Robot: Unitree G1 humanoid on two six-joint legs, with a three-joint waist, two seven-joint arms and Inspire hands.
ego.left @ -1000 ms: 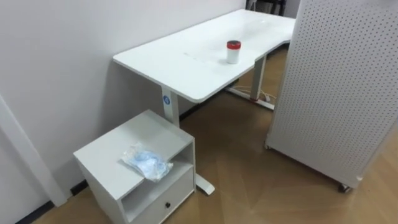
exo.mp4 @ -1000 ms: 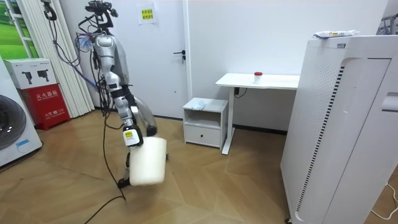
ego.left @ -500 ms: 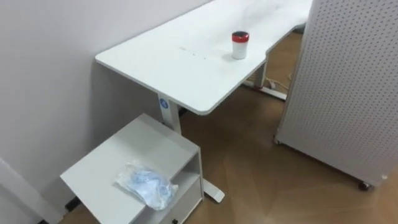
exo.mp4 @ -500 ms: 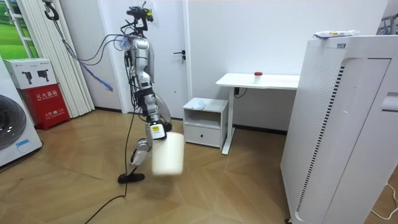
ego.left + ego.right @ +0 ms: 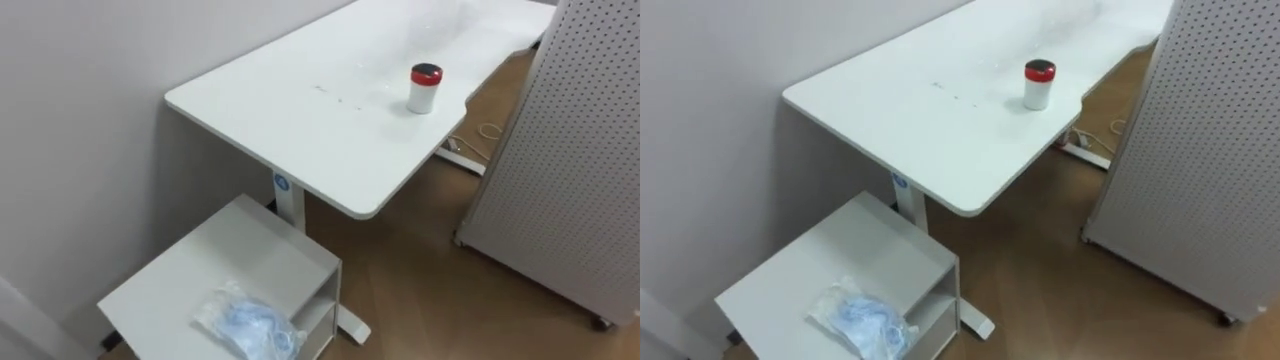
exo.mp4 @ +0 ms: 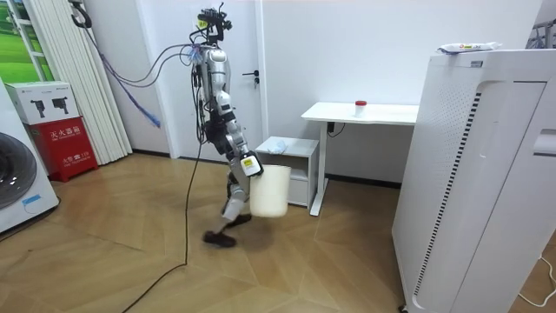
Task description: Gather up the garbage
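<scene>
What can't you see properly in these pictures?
- Crumpled blue bag: the left eye view's bottom edge cuts it off.
- Red-lidded cup: the lid hides its inside.
- White bin: in the room view, its own wall hides its inside.
- Small cabinet: the bottom edge cuts off its lower part.

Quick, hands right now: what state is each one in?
Left hand: cannot be told.
Right hand: at the top of the white bin, carrying it by the look; nearly closed, most likely on the bin.

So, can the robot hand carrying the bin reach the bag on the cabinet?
Probably not yet: that robot hand hangs low with the white bin, short of the cabinet. Nothing covers the bag on top.
</scene>
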